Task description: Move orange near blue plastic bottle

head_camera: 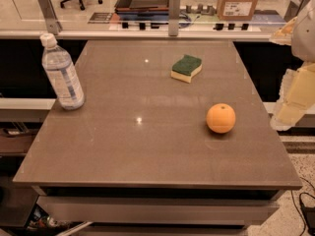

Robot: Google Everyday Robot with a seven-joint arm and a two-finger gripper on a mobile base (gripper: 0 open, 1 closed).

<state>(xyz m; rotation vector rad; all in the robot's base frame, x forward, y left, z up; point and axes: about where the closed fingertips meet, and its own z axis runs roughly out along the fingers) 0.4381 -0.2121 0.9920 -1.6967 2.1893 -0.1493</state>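
A tall clear plastic bottle (61, 75) with a white cap stands upright at the left edge of the grey-brown table (123, 146). A green-and-yellow sponge (186, 68) lies farther back. The round orange (221, 118) rests right of centre, well apart from the bottle. The pale gripper (294, 100) hangs beyond the table's right edge; it is open.

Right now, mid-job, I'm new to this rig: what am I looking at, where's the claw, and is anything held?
One camera looks down on a grey table. The pale shapes at the right edge belong to the robot's claw, beside the table. On the table: the orange at right, a green-and-yellow sponge farther back, the blue plastic bottle upright at far left. The orange lies free, apart from the claw, so it is not held.
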